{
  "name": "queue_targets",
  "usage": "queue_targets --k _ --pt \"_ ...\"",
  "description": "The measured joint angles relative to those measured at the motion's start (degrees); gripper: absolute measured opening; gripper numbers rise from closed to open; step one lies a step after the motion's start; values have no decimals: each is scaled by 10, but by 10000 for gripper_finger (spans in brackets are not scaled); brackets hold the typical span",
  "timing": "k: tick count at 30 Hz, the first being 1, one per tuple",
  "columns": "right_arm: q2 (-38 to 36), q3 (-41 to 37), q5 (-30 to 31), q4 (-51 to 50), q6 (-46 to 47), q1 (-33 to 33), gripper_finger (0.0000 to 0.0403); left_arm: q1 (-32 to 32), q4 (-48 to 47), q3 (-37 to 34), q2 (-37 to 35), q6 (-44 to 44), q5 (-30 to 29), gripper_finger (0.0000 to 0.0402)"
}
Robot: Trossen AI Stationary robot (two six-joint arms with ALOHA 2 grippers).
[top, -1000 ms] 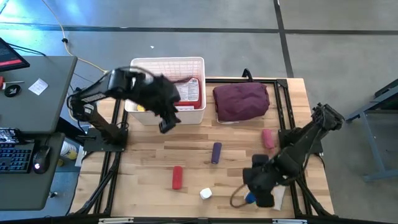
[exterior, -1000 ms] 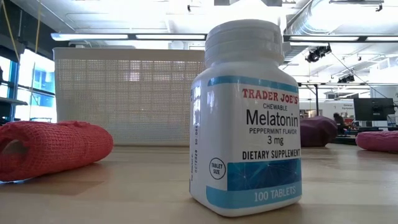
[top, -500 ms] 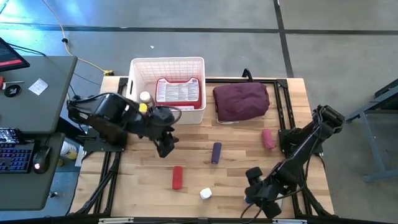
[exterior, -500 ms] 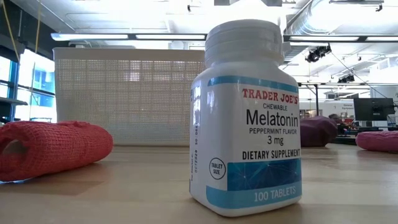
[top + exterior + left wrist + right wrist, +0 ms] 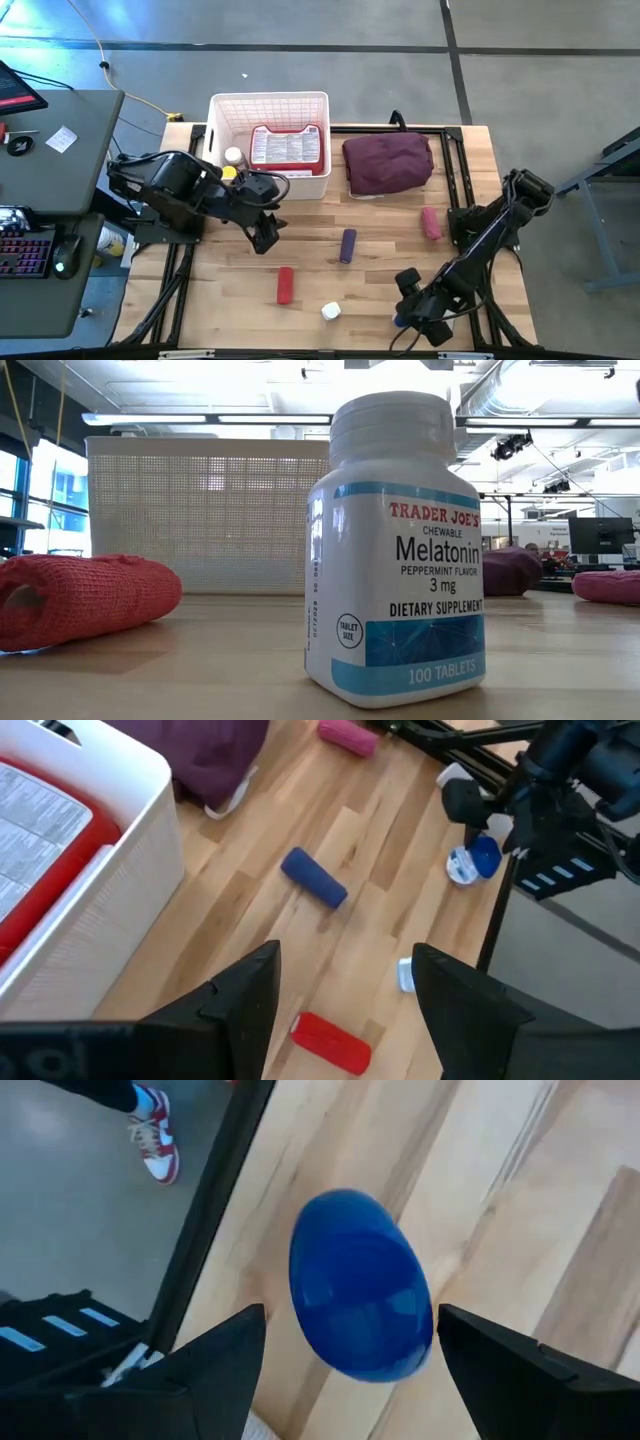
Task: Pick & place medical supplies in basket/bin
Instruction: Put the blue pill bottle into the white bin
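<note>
My left gripper (image 5: 265, 236) is open and hangs high over the table between the white lattice basket (image 5: 268, 100) and the red cylinder (image 5: 285, 284). The basket holds the flat red first-aid case (image 5: 289, 146) and a small bottle (image 5: 233, 157). My right gripper (image 5: 418, 314) is open at the near right of the table. Its fingers stand on either side of a blue round-topped item (image 5: 360, 1285) without touching it. On the table lie a purple cylinder (image 5: 347, 245), a pink cylinder (image 5: 431, 222) and a white melatonin bottle (image 5: 331, 311), which stands upright.
A maroon cloth bundle (image 5: 388, 163) lies right of the basket at the far edge. The dark frame rails (image 5: 459, 170) run along the table's right side. In the right wrist view a person's shoe (image 5: 155, 1142) shows on the floor beyond the table edge.
My left gripper has swung away from the basket's near wall toward the near edge; the small bottle in the basket now shows. My right gripper has moved a little toward the near edge, down by the blue item.
</note>
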Motion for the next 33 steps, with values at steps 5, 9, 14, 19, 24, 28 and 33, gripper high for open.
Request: queue_targets --k 5,9,14,19,24,28,33 --pt "0 0 35 10 -6 0 286 0 -11 0 0 1 -8 257" --pt "0 0 65 16 -12 0 272 0 -24 0 0 1 -14 257" --pt "0 0 74 19 -31 0 236 0 -43 0 0 15 -14 257" --pt "0 0 74 19 -27 0 206 0 -59 0 0 16 -14 257" --pt "0 1 74 20 -8 0 178 0 -59 0 0 24 -14 257" --pt "-1 2 74 24 -1 0 160 0 -59 0 0 31 -14 257" --pt "-4 3 80 21 42 -10 149 0 -58 0 0 32 -14 257"
